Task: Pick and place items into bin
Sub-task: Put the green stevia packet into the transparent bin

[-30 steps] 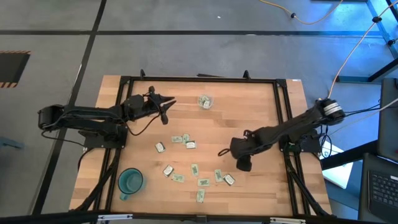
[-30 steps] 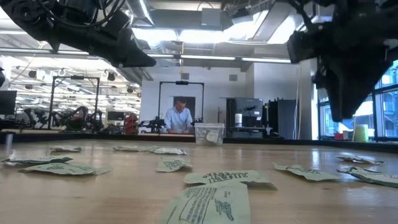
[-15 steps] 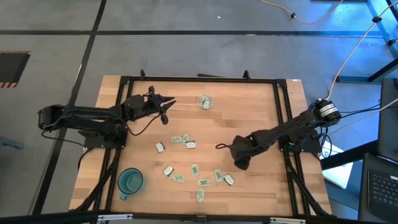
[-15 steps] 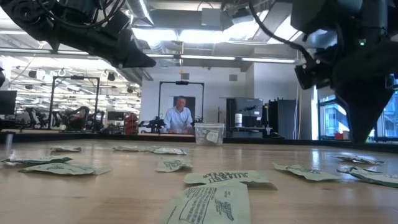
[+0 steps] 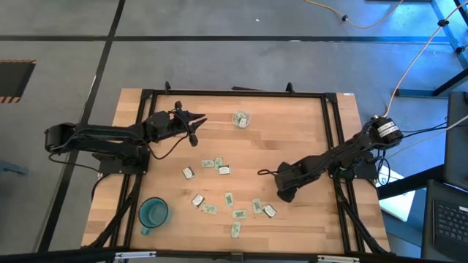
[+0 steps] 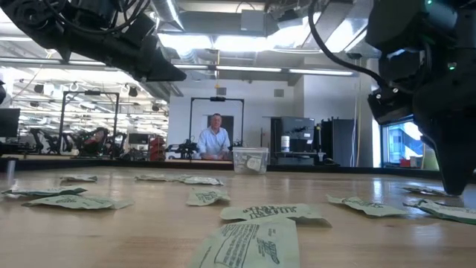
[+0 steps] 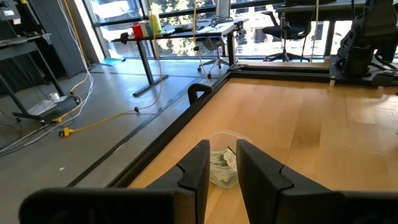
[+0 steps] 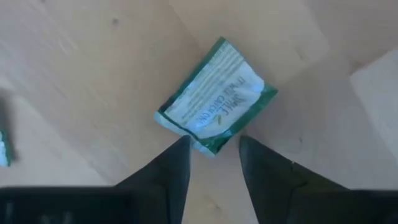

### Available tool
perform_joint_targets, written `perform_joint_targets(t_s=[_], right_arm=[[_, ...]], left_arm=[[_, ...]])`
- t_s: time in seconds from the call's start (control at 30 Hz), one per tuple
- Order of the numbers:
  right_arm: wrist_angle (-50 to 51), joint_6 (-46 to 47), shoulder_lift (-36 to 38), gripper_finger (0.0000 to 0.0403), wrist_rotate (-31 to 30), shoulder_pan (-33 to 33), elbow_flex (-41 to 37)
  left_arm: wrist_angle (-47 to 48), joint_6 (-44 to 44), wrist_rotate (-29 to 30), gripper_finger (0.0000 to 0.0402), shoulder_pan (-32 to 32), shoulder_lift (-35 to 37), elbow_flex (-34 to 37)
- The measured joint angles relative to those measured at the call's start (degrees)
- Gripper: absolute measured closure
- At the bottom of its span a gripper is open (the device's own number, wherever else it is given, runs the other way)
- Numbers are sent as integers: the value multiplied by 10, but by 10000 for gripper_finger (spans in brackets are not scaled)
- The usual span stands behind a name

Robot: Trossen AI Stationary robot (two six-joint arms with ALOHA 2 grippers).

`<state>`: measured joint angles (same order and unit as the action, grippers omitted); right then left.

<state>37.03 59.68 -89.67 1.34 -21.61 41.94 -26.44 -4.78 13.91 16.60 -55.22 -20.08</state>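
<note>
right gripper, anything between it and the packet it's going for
Nothing visible. In the right wrist view the right gripper has its fingers open just above the green and white packet, with only bare table around it.

From overhead I cannot see the right gripper's (image 5: 286, 196) fingertips under its own dark body. The small clear squarish plastic bin (image 7: 222, 163) is partly hidden behind my left gripper's (image 7: 219, 175) fingers. Beyond that bin, print on the small flat pale green packets (image 5: 221, 170) is too small to read from above.

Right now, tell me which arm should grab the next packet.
Right. Its hand is open, low over a green packet among the loose ones. The left hand waits far off, up by the bin.
</note>
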Motion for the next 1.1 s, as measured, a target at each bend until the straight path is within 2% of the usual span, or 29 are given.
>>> perform_joint_targets(t_s=[0.47,0.77,0.93,1.1], right_arm=[[0,-2,0,394,-16,0,-9],[34,-22,-5,400,-28,0,17],[52,-64,7,401,-31,1,62],[61,-127,22,402,-67,17,111]], left_arm=[[1,0,1,327,0,0,0],[1,-1,1,327,0,0,0],[5,-1,2,327,0,0,0],[10,-1,2,327,0,0,0]])
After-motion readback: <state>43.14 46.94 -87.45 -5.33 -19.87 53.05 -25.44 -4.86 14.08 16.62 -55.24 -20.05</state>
